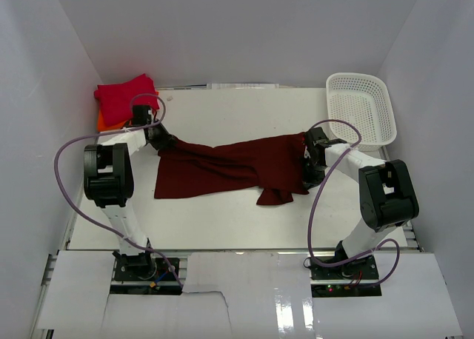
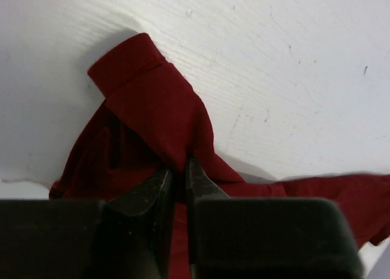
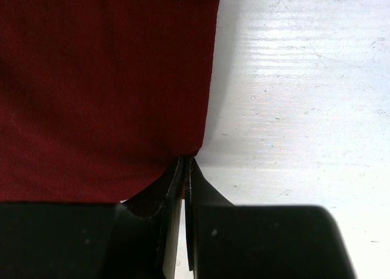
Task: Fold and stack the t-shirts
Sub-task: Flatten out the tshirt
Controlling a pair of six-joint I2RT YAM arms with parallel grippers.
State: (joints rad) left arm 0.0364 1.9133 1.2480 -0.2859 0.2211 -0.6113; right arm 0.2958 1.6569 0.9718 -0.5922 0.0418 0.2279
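Dark maroon cloth t-shirt (image 1: 222, 165) lies left-to-right; left gripper (image 2: 180, 169) and right gripper (image 3: 184, 163) each clamp one end.

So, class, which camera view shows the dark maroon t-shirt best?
The top external view: it shows the whole dark maroon t-shirt, stretched out. The left wrist view shows only a bunched part, the right wrist view only one edge.

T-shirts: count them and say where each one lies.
3. The dark maroon t-shirt lies spread across the table; the crimson t-shirt sits folded at the far-left corner on the orange t-shirt. Others may hide beneath.
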